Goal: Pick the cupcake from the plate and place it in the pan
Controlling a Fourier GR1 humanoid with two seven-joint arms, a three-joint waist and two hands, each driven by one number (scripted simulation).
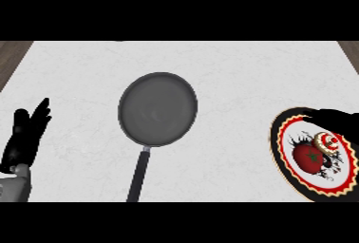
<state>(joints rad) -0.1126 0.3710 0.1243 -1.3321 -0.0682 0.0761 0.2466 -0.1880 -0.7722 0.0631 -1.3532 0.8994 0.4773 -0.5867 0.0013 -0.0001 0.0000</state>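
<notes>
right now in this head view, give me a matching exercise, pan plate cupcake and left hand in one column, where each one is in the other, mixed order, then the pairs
Things:
1. pan
2. plate
3. cupcake
4. left hand

Places:
A. at the view's left edge, open, fingers up
B. on the plate
C. mid-counter, handle toward the view's lower edge
D. at the view's right edge, dark rim with a red and yellow border

Pairs: 1-C, 2-D, 3-B, 4-A

Grey pan (157, 109) mid-counter, cupcake (326, 141) on plate (284, 156) right, left hand (25, 137) open at left edge
</notes>
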